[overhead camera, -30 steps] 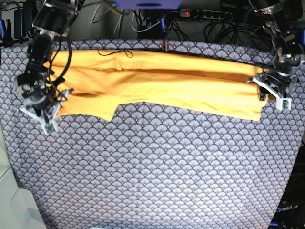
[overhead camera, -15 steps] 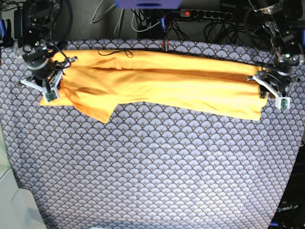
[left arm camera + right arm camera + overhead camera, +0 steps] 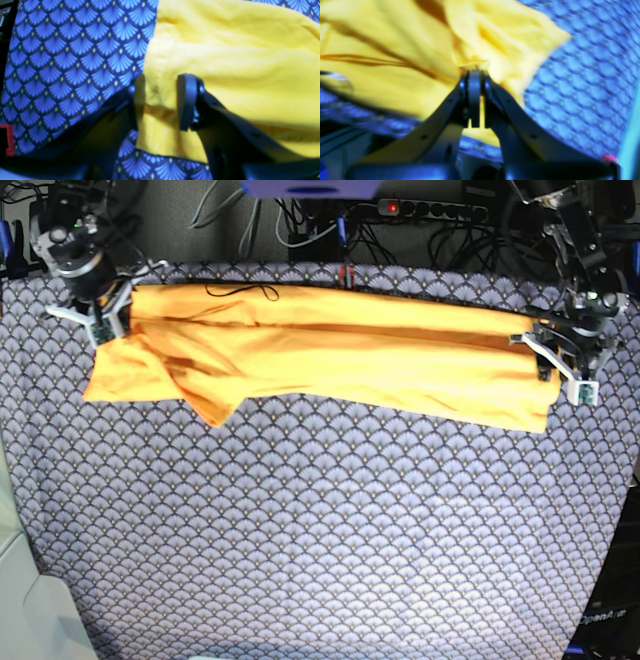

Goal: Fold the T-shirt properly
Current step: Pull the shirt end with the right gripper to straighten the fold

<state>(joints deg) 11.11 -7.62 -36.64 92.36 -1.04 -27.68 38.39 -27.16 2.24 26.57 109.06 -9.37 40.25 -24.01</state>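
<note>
Here, near to far across the base view:

Tablecloth (image 3: 330, 530): the scale-patterned cloth fills the near half, from 4 round to 8 o'clock, with nothing on it.

T-shirt (image 3: 330, 350): a long yellow-orange band across the far part of the cloth. Its long axis runs from 10 o'clock to 2 o'clock, side to side, dipping a little nearer at the 2 o'clock end. A loose corner hangs toward the viewer at about 10 o'clock, and a thin dark thread (image 3: 240, 290) lies on the far edge near 11.

Left gripper (image 3: 560, 360): at 2 o'clock, on the band's end. In its wrist view the jaws of the left gripper (image 3: 157, 100) stand partly apart with a width of yellow fabric between them — whether they actually pinch it I cannot tell. Judged purpose: to anchor this end so the shirt stays stretched.

Right gripper (image 3: 95, 305): at 10 o'clock, at the far corner. Its wrist view shows the right gripper (image 3: 474, 75) with fingertips pressed together on a bunched pinch of cloth. Judged purpose: carrying that corner toward the far edge to lay a fold along the long axis — the drooping corner suggests the fold is not yet settled.
</note>
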